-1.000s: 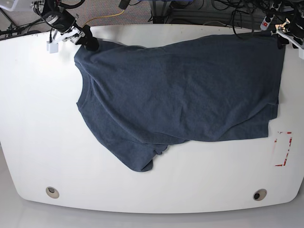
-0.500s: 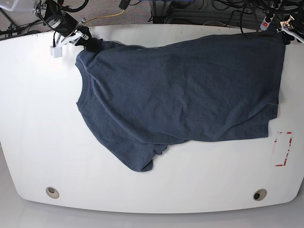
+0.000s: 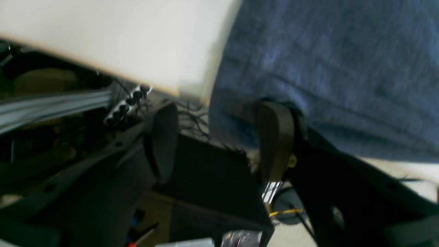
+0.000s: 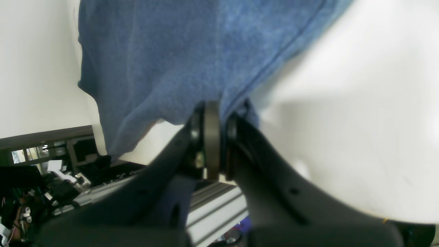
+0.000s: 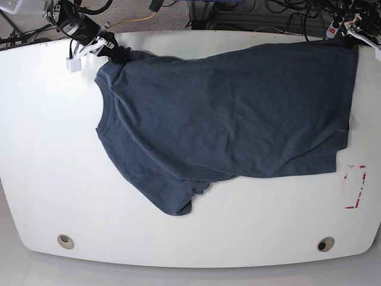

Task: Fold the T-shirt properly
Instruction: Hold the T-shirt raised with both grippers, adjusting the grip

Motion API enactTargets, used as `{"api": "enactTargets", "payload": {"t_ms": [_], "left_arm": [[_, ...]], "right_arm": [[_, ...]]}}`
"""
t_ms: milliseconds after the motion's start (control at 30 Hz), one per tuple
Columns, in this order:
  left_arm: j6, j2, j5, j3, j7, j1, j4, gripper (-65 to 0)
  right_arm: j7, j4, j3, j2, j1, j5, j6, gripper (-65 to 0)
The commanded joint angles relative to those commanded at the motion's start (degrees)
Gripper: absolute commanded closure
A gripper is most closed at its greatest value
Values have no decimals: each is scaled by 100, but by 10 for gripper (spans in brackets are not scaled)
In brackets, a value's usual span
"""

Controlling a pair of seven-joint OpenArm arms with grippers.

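The right gripper (image 4: 216, 137) pinched the T-shirt (image 5: 226, 113) at its corner (probably to spread it), while the left gripper (image 3: 219, 137) gaped apart

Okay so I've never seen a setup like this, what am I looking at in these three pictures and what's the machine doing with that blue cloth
This is a robot with two arms, and each picture comes from a different camera. The base view looks down on a white table where a dark blue T-shirt lies spread out, plain side up. The other two cameras ride on the arms' wrists, looking along the grippers. The right gripper is closed, pinching the shirt's edge at one far corner. The left gripper is open at the other far corner; the picture is blurred, but the shirt's corner sits between its fingers. The goal is folding the shirt.
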Motion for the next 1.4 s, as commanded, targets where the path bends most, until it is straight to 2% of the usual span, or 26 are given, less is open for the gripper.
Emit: {"api": "enactTargets", "payload": {"t_ms": [133,267,400,533,700,1033,1400], "left_arm": [[0,-9,18,9,26,-9,9,-346],[0,-123,18,26,273,-44,-9,-344],[0,-167,9,290,378,-105,35,-342],[0,-132,9,334,396,-88,571,-342],[0,-141,44,334,721,-105,782,-342],[0,-158,53,352,721,-114,747,-343],[0,-167,9,624,721,-114,193,-343]], "right_arm": [[0,0,-114,0,26,0,0,0],[0,0,-149,-9,44,0,0,0],[0,0,-158,-18,53,0,0,0],[0,0,-158,-26,53,0,0,0],[0,0,-149,9,53,0,0,0],[0,0,-149,9,53,0,9,0],[0,0,-149,9,53,0,9,0]]}}
